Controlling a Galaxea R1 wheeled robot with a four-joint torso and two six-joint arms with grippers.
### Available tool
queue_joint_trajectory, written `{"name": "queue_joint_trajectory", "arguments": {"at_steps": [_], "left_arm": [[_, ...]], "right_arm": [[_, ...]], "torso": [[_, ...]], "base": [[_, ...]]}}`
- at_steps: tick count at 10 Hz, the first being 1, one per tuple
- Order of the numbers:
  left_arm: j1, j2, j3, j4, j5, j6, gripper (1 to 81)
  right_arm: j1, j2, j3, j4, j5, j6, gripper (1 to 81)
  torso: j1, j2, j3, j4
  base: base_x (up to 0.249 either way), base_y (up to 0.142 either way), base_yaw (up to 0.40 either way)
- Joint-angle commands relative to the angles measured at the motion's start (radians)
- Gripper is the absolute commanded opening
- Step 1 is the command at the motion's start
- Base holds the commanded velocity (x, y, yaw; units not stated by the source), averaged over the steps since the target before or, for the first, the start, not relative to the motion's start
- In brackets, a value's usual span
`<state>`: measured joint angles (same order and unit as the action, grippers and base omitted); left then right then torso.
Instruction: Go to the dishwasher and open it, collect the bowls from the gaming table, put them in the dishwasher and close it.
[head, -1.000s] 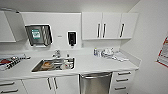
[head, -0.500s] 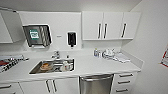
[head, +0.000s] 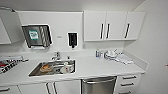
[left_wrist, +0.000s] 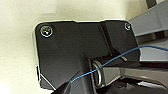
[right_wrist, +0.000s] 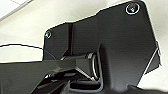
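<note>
Head view looks down on a white kitchenette, taken here from left to right. At the far left a dish rack (head: 8, 63) with red and dark items sits on the white countertop (head: 100, 68). Above it, on the wall, hangs a paper towel dispenser (head: 37, 35) with a green label. Next comes a stainless-steel sink (head: 53, 68), set into the counter, with a faucet (head: 57, 55) behind it and some dishes lying in the basin. A black soap dispenser (head: 72, 39) is fixed to the wall above the sink's right end. Further right, white upper cabinets (head: 113, 25) with dark bar handles hang over a cluster of small items (head: 110, 54) and a folded cloth (head: 124, 59) near the counter's back corner. Below the counter, just right of the sink, the dishwasher (head: 98, 85) shows its brushed steel front and bar handle, door shut, with white drawers (head: 128, 82) beside it. In both wrist views the robot's dark plate blocks the fingers, so whether either gripper is open or closed cannot be told.
</note>
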<state>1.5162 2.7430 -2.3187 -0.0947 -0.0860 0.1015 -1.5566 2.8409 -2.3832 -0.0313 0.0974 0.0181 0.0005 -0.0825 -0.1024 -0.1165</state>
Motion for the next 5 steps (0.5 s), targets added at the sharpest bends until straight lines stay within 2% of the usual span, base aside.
{"name": "queue_joint_trajectory", "arguments": {"at_steps": [1, 5], "left_arm": [[-0.046, -0.015, 0.010, -0.002, 0.052, 0.000, 81.1], [-0.046, -0.015, 0.010, -0.002, 0.052, 0.000, 81.1]], "right_arm": [[0.045, -0.013, 0.012, -0.001, -0.051, -0.004, 81.1], [0.046, -0.013, 0.010, -0.001, -0.051, -0.004, 81.1]], "torso": [[0.000, 0.000, 0.000, 0.000], [0.000, 0.000, 0.000, 0.000]], "base": [[0.101, 0.000, 0.000], [0.101, 0.000, 0.000]]}}
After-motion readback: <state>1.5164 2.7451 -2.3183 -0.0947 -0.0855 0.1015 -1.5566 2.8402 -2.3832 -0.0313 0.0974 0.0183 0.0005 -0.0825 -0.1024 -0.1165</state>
